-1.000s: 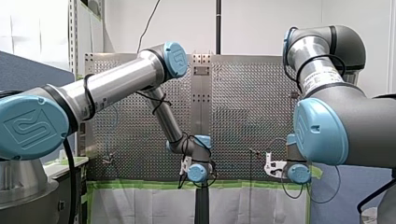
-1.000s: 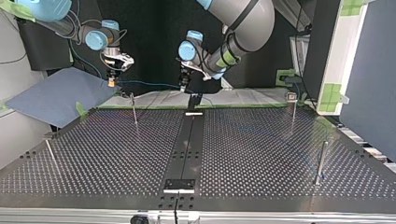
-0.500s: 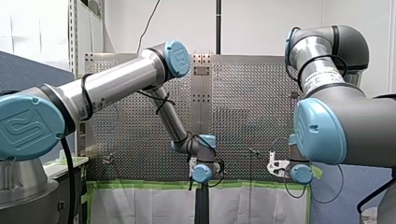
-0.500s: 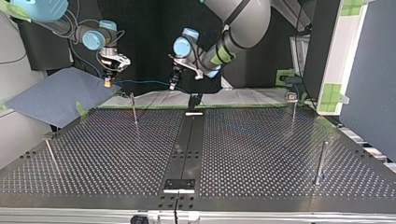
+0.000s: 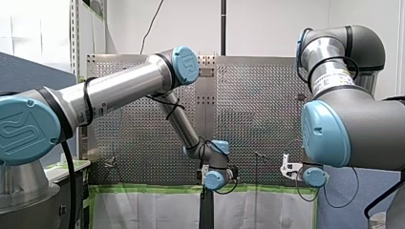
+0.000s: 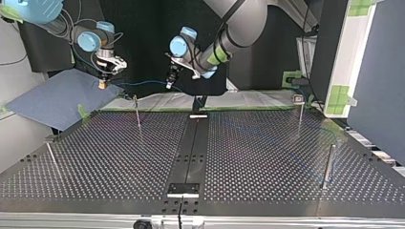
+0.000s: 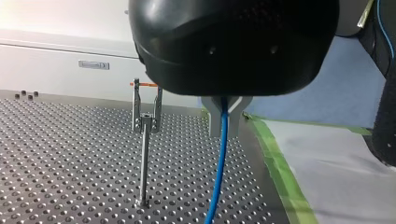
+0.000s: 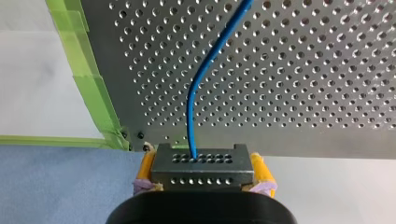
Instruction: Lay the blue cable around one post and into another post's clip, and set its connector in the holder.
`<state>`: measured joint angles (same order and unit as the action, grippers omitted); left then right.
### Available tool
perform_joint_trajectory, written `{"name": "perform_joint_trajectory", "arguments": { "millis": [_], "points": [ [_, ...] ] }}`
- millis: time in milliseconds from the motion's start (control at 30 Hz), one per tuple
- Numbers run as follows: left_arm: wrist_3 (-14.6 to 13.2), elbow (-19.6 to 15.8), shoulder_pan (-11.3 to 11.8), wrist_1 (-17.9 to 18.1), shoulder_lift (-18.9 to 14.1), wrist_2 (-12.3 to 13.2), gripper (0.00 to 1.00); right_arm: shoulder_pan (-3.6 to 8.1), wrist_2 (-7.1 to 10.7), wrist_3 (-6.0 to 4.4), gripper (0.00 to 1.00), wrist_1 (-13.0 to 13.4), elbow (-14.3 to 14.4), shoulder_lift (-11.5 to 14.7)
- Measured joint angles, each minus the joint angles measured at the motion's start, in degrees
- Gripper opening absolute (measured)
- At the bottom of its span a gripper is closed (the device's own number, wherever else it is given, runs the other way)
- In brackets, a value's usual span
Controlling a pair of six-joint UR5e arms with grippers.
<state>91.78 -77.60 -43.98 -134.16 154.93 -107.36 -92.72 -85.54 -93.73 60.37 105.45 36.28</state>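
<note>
Clamped in my right gripper (image 8: 201, 170), between yellow pads (image 8: 144, 170) closed onto both flanks: the dark, hole-dotted connector (image 8: 201, 161). Pinched likewise in my left gripper (image 7: 225, 116), pale fingers (image 7: 214, 119) drawn in onto the blue cable (image 7: 220, 163) with no gap showing either side. Strung between the two, in the top view, as a shallow blue line above the arms' edge of the perforated table (image 6: 267, 157), then dropping below the left gripper toward the plate. Not yet round any post, nor in any clip. Nearest, just beside the left gripper and apart from the cable: a thin post (image 7: 144, 163), upright, topped by a forked clip (image 7: 145, 105). Well apart across the table, a second post (image 6: 300, 114) with a fitting at its tip, and a plain post (image 6: 327, 164). Judged an early carry, with all the routing to come. To do it well: keep both grips closed, hold the span lightly taut without tugging at the connector, pass the cable down the outer side of the chosen post before turning, and bring the line low enough to seat in the fork rather than ride over its tips. Mind slack catching along the green tape (image 7: 275, 158) at the table's edge. Cannot tell from these views which fixture serves as the holder.
</note>
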Motion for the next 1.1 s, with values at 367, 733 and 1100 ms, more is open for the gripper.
{"name": "perform_joint_trajectory", "arguments": {
  "millis": [367, 733, 1100],
  "points": [
    [2.2, 1.9, -0.3, -0.6, 0.2, -0.2, 0.01, 1.98, -2.91, -1.75, 0.0, -1.8, -2.0, 0.0],
    [2.5, 3.3, -0.4, -0.8, 0.2, -1.0, 0.01, 2.82, -4.03, -2.95, 0.0, -2.1, -2.6, 0.0],
    [2.5, 4.5, -1.2, -0.9, 0.2, -1.4, 0.01, 2.91, -4.29, -2.67, 0.0, -2.5, -3.9, 0.0]
  ]
}}
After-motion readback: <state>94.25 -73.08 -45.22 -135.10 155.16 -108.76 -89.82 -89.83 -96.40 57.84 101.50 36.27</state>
